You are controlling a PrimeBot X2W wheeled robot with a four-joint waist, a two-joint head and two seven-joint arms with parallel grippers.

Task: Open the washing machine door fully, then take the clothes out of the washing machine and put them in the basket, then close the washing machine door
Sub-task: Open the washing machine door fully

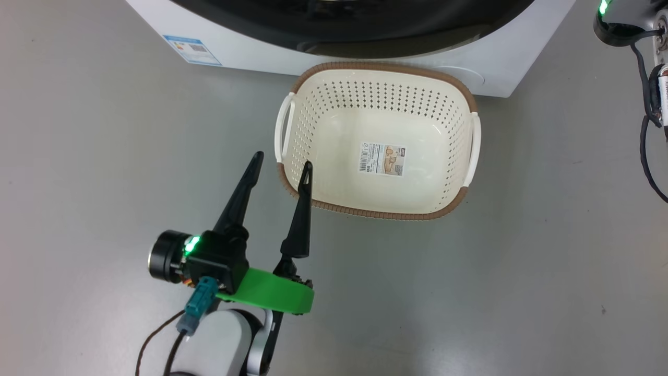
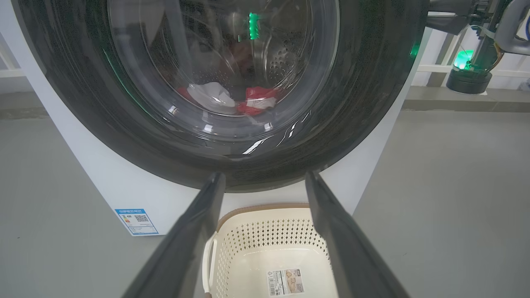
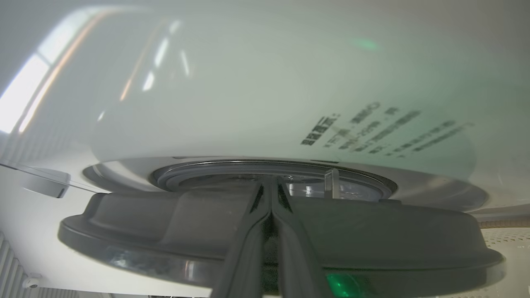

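Left gripper [image 1: 282,162] first: its two dark fingers stand wide apart, pointing at the near left corner of the basket [image 1: 381,67], and in the head view one fingertip overlaps the brown rim. How high it hangs above that rim, I can't tell. The basket sits on the grey floor [image 1: 78,156] right in front of the washing machine [image 1: 250,47], far rim just beside the white front, with a label sticker [image 1: 382,159] showing on its bottom. A blue label sticker [image 1: 192,49] marks the machine's lower left corner.

Now the left wrist view, looking out between the spread fingers. The washing machine door [image 2: 372,103] faces us, glossy black rim around the glass bowl. Behind the glass the clothes [image 2: 256,101] lie low in the steel drum [image 2: 285,62], a red piece beside a white one.

Over to the right gripper [image 3: 270,184]: fingers pressed tight together, tips right at the edge of the door's dark rim. Touching it or not, can't tell.
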